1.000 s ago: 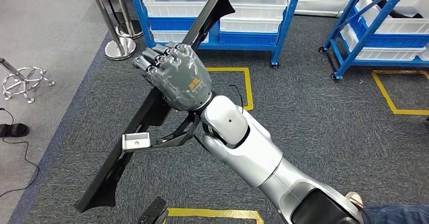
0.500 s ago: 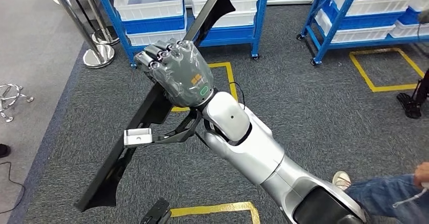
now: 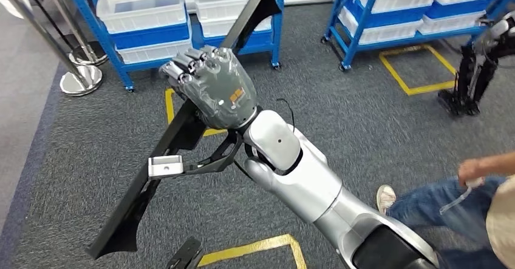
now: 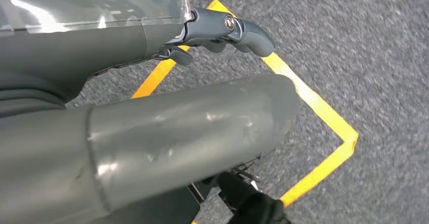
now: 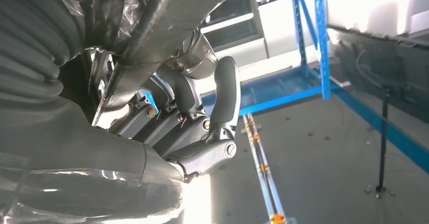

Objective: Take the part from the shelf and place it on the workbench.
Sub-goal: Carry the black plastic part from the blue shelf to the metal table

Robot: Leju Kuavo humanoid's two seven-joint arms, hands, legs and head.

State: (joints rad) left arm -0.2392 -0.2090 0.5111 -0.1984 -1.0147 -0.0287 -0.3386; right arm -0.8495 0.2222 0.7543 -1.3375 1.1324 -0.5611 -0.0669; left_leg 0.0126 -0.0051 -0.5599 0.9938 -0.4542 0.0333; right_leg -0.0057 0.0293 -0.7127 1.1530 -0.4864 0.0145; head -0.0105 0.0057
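The part (image 3: 182,129) – a long black panel with flared ends – runs on a slant in the head view, one end low over the grey carpet (image 3: 376,135) at the near left, the other end up in front of the blue shelf (image 3: 182,14). It is off the floor, carried in the air. The right hand (image 3: 209,87) is wrapped round its middle, fingers curled tight over the panel's edge, back of the hand facing the camera. In the right wrist view the dark fingers (image 5: 222,97) hook round the underside of the part (image 5: 177,11), thumb side pressed to it – a firm hold. A black bracket with a small silver block (image 3: 165,167) sits below the hand, next to the panel.

Left hand (image 4: 152,133): the left wrist view has a thick grey thumb and a bent dark finger over the carpet, nothing between them, fingers apart.

Yellow tape squares (image 3: 419,68) mark the carpet, one near the second blue shelf (image 3: 388,20) at the far right. White bins (image 3: 139,8) fill the shelf levels. Chrome stanchion bases (image 3: 80,81) stand at the far left. A person's leg in jeans (image 3: 437,208) with a white shoe is at the right edge, near the robot's arm. Another dark robot-like figure (image 3: 474,68) stands at the far right.
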